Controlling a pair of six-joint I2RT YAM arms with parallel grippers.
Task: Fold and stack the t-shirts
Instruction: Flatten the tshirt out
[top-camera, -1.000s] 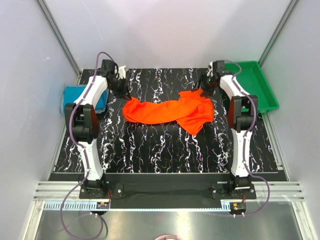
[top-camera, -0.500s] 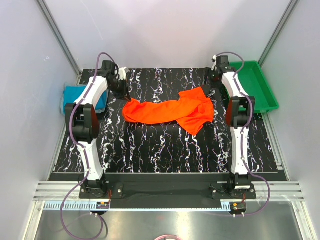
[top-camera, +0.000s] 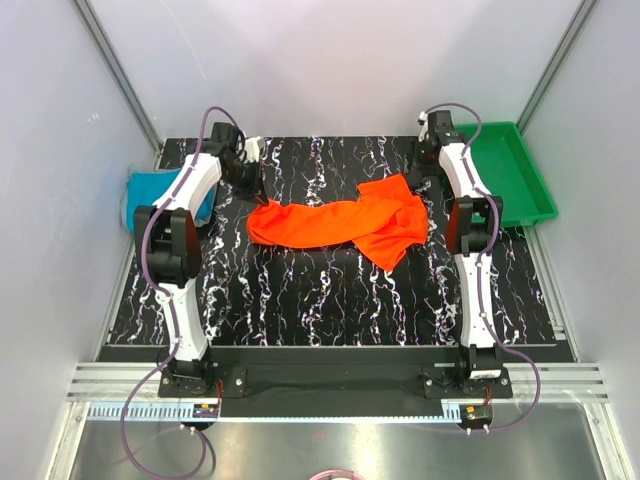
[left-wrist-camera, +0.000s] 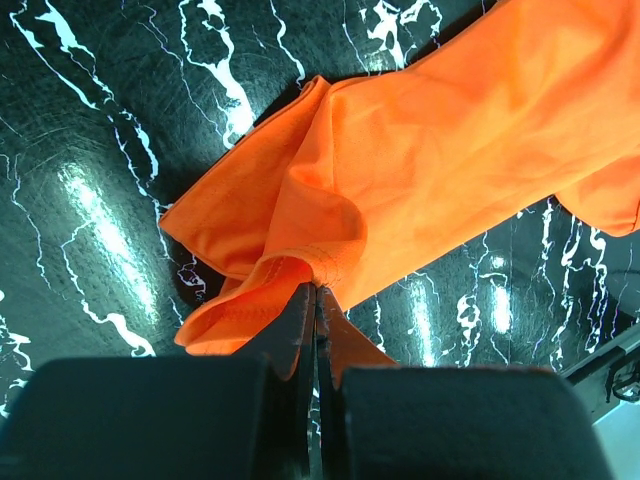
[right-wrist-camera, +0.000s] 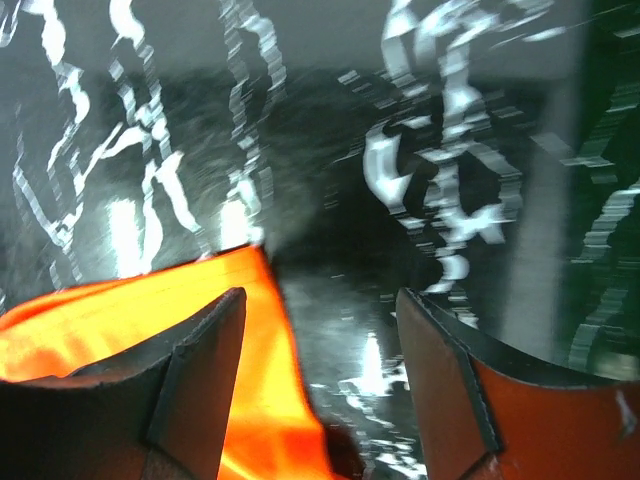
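Over the black marbled tabletop (top-camera: 300, 290), a crumpled orange-red cloth t-shirt (left-wrist-camera: 450, 130) is pinched at its hem by the left gripper (left-wrist-camera: 316, 292). With the right gripper (right-wrist-camera: 320, 300) spread empty, the shirt may be dragged askew.

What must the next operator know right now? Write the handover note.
Left gripper: fingers shut on the left corner of the orange-red t-shirt.
Right gripper: fingers open over that shirt's far right corner, holding nothing.
The orange-red t-shirt lies crumpled and unfolded across the middle of the table. The teal-blue t-shirt is folded at the left edge.
Done: no stack yet.
Left: spread and fold the orange-red one, stack it with the teal-blue one.
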